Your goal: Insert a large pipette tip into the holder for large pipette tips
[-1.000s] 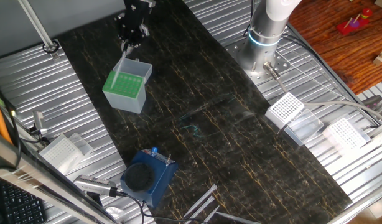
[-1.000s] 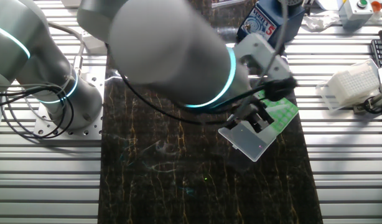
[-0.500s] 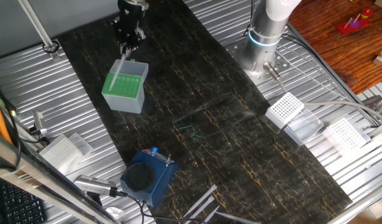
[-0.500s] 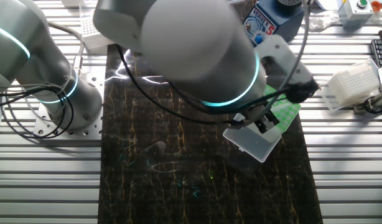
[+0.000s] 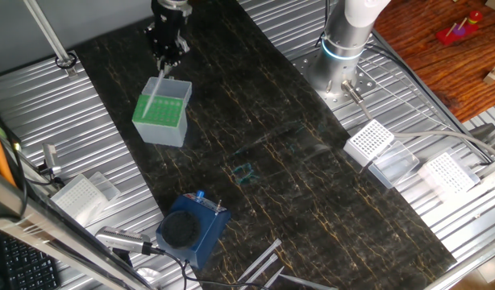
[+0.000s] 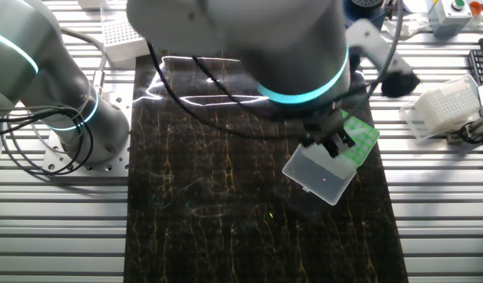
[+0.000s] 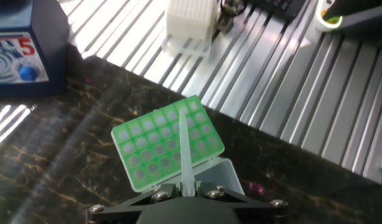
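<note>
The fingers (image 7: 188, 186) were closed on the tip (image 7: 183, 152), gripping its wide end, in the hand view. The tip pointed away from the hand over the holder (image 7: 168, 142), its point above the green grid; whether it had entered a hole could not be told. In one fixed view the fingers (image 5: 164, 66) hung just above the holder's (image 5: 161, 113) far edge, the tip (image 5: 155, 90) slanting down to the grid. The holder stood on the dark counter (image 5: 264, 137), well apart from the blue block (image 5: 189, 227).
</note>
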Robot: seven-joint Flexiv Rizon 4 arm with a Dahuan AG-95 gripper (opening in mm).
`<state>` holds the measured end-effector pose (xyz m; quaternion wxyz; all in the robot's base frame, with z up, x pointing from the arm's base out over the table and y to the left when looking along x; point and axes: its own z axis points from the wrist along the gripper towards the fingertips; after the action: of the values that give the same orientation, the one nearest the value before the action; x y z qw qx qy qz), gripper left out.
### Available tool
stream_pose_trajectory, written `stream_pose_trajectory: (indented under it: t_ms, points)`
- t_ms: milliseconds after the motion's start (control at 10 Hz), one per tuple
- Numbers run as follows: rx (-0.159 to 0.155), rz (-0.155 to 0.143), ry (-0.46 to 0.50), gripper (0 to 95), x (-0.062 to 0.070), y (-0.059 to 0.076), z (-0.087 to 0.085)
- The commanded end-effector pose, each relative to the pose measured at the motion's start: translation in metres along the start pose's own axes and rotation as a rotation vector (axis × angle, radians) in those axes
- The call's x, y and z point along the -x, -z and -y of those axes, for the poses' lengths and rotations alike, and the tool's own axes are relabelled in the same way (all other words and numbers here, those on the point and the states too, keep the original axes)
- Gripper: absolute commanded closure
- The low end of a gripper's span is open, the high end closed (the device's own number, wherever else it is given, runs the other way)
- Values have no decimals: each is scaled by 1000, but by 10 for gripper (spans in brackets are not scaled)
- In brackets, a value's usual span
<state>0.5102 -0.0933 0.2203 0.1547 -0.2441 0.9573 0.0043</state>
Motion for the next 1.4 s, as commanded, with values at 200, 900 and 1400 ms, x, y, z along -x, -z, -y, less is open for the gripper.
stream_pose_trajectory:
  t_ms: [200,900,1400]
  points:
    - [-16,-28,-77,950,7,-4,-12]
    - [-21,-27,-34,950,7,-9,-7]
    - [-32,-42,11,380,7,-9,-6]
